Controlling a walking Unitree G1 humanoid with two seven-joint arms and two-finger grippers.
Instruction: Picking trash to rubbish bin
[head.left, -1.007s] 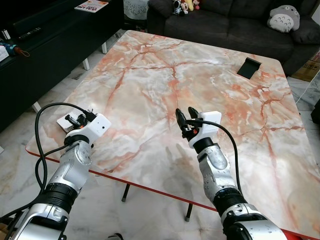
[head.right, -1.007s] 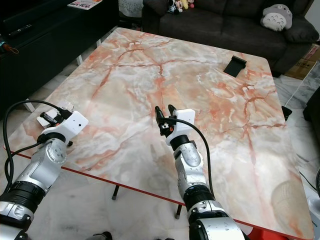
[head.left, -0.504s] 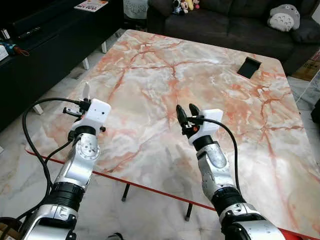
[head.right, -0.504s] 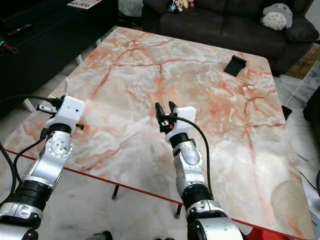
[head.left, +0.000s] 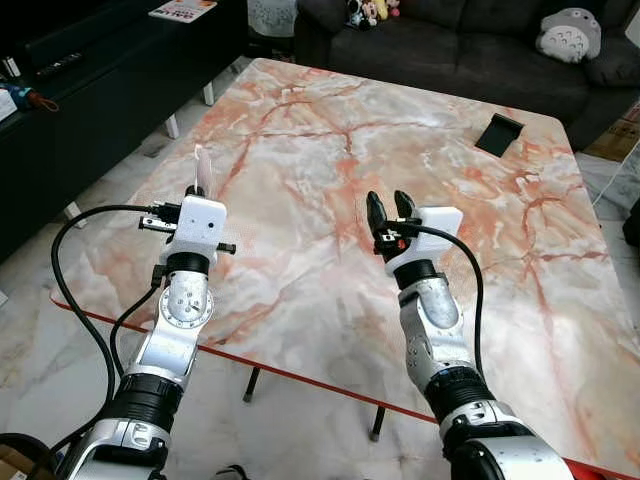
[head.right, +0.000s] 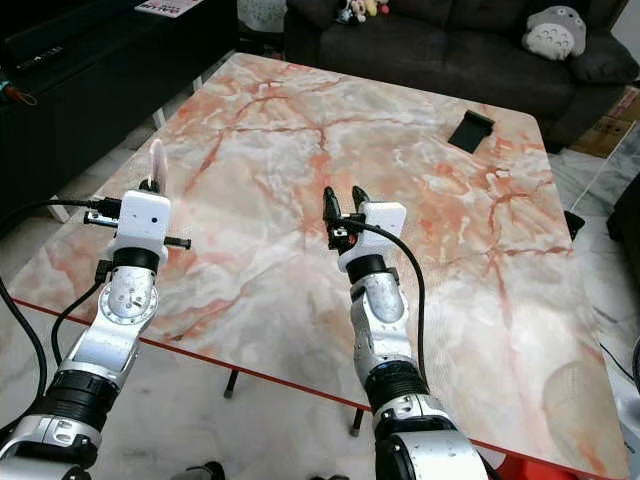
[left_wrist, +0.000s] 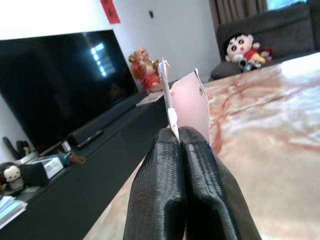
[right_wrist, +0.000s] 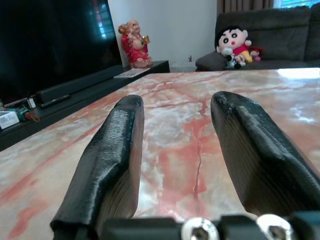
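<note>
A thin pinkish-white scrap of trash (head.left: 203, 168) stands upright between the fingers of my left gripper (head.left: 196, 190), which is shut on it above the left part of the marble table (head.left: 300, 130). The left wrist view shows the scrap (left_wrist: 190, 105) pinched at the closed fingertips (left_wrist: 170, 137). My right gripper (head.left: 391, 203) hovers over the middle of the table, open, with nothing between its fingers (right_wrist: 120, 130).
A small black object (head.left: 498, 133) lies near the table's far right corner. A dark sofa (head.left: 450, 45) with a grey plush toy (head.left: 567, 35) stands behind the table. A black TV cabinet (head.left: 90, 80) runs along the left. The table's red front edge (head.left: 300, 378) is close.
My left gripper rose from the table's left edge with the scrap and swung inward over the table, the scrap now pointing up. The right gripper shifted slightly up and right.
</note>
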